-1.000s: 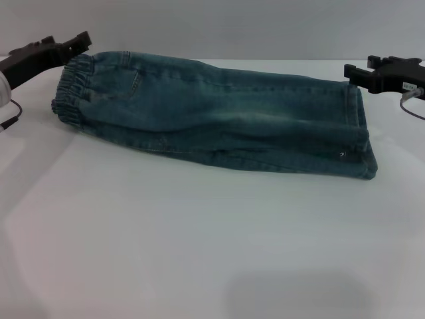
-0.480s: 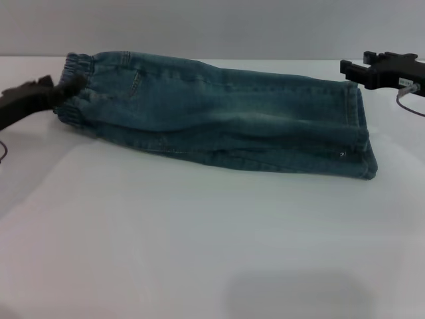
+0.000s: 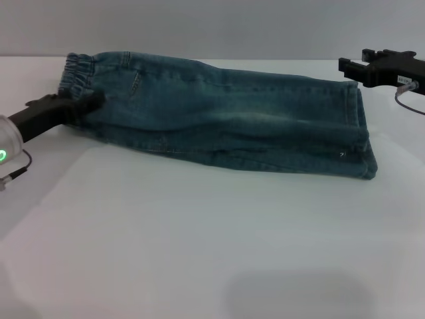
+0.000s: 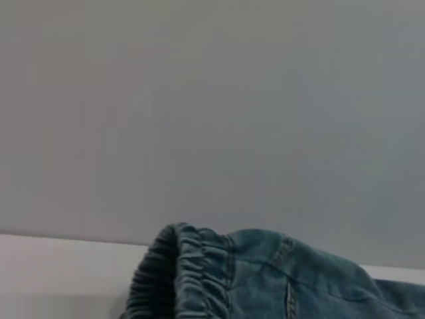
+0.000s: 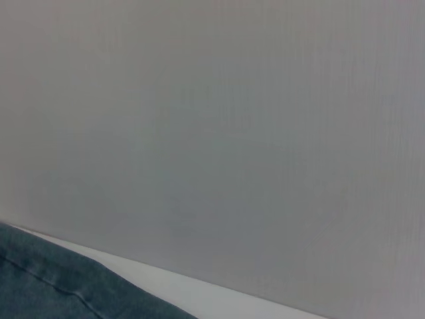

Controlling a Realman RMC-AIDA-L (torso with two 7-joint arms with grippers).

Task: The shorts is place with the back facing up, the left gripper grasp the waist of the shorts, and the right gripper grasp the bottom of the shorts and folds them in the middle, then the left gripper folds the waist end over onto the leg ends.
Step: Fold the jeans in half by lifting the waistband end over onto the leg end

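Left gripper [image 3: 85,105] — low, reaching in from the near-left, tips on the waist [image 3: 76,76]; whether clamped on the fabric cannot be told. Right gripper [image 3: 346,65] — level, just beyond the far corner of the leg ends [image 3: 362,136], apart from the cloth; finger state likewise undetermined. Shorts [image 3: 219,116] — flat on white table [image 3: 199,246], folded lengthwise, waist at left, hems at right. Likely soft, limp, moderately heavy denim, not slippery; best taken at the thick ruched band, pinching all layers.
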